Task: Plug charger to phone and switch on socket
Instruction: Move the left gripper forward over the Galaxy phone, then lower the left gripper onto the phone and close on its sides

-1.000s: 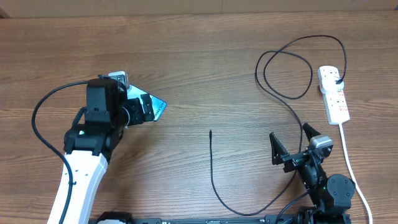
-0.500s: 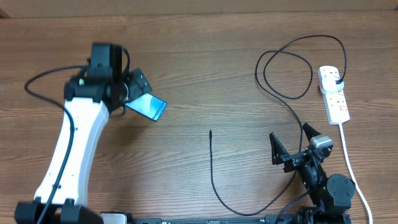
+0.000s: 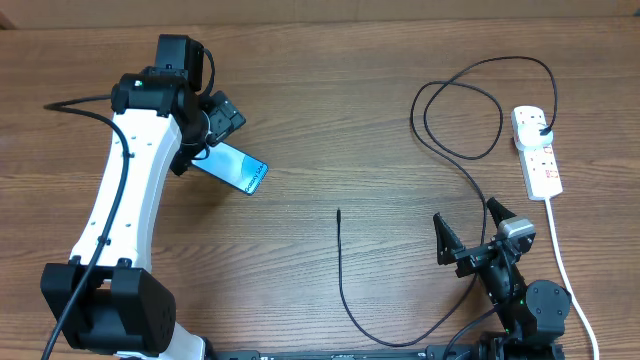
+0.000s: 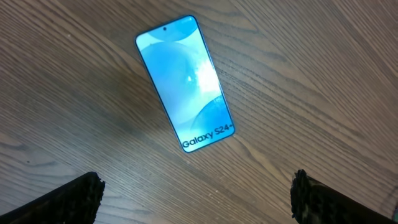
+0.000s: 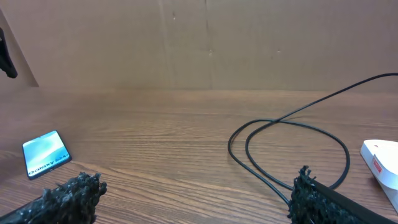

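Observation:
The phone [image 3: 240, 169] lies flat on the wood at the left with its light blue screen up; it also shows in the left wrist view [image 4: 185, 83] and, small, in the right wrist view [image 5: 45, 154]. My left gripper [image 3: 208, 135] hovers open over the phone's far end, and its fingertips [image 4: 87, 190] hold nothing. The charger, a thin black cable [image 3: 343, 290], ends in a free tip [image 3: 339, 212] at mid-table and loops right to a white plug [image 3: 541, 128] seated in the white socket [image 3: 543, 170]. My right gripper [image 3: 470, 228] stands open and empty near the front edge.
The socket's thick white cord [image 3: 560, 260] runs down the right side past my right arm. The cable's loops [image 5: 292, 127] lie just ahead of my right gripper [image 5: 193, 186]. A brown wall [image 5: 199, 43] backs the table.
My left arm has stretched toward the far side of the table, so its gripper has shifted off the phone and uncovered more of it. The right arm, cable and socket have not moved.

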`<state>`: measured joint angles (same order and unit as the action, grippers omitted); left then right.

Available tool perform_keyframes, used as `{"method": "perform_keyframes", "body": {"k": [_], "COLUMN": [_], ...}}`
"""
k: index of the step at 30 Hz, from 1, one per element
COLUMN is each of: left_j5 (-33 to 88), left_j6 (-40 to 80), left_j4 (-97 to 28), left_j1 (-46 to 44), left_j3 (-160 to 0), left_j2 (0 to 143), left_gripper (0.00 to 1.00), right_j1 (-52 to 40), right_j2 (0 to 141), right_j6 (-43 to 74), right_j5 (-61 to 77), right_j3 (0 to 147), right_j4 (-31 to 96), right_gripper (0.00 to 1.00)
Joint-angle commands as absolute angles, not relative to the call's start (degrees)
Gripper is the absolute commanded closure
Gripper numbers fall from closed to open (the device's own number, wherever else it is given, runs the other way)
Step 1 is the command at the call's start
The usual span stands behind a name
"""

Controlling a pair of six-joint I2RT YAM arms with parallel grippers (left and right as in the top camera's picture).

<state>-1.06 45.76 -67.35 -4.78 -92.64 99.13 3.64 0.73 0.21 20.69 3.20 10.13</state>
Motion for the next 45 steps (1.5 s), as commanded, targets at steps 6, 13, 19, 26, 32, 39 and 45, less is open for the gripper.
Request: {"method": "perform_keyframes", "body": {"k": [6, 13, 19, 26, 32, 39, 45], "left_j5": [-0.6, -0.3, -0.2, -0.5, -0.5, -0.6, -0.6], "left_j6": [53.7, 56.9, 57.5, 58.6, 58.5, 57.8, 57.9], "left_j4": [-68.5, -69.0, -69.8, -68.2, -66.3, -62.8, -61.5], "left_j1": [-4.5, -4.4, -4.4, -4.4, -3.9, -3.4, -3.4], "left_j3": [-94.3, -94.5, -96.0, -96.1, -96.1, -96.1, -96.0], "left_j2": [99.6, 102.4, 108.8, 112.8, 116.0, 118.0, 118.0], "left_gripper": [0.00, 0.00, 0.00, 0.00, 0.00, 0.00, 0.00], "right_j1": [3.4, 3.4, 3.4, 3.4, 3.4, 3.4, 3.4], "right_j2": [0.2, 0.2, 0.2, 0.2, 0.2, 0.2, 0.2], "right_j6": [0.2, 0.2, 0.2, 0.2, 0.2, 0.2, 0.2], "right_j5": [20.4, 20.4, 20.4, 20.4, 20.4, 20.4, 20.4], "right_j3": [3.2, 3.2, 3.2, 3.2, 3.2, 3.2, 3.2], "right_j4": [9.9, 9.9, 9.9, 9.9, 9.9, 9.9, 9.9], "right_gripper": [0.00, 0.00, 0.00, 0.00, 0.00, 0.00, 0.00]}}
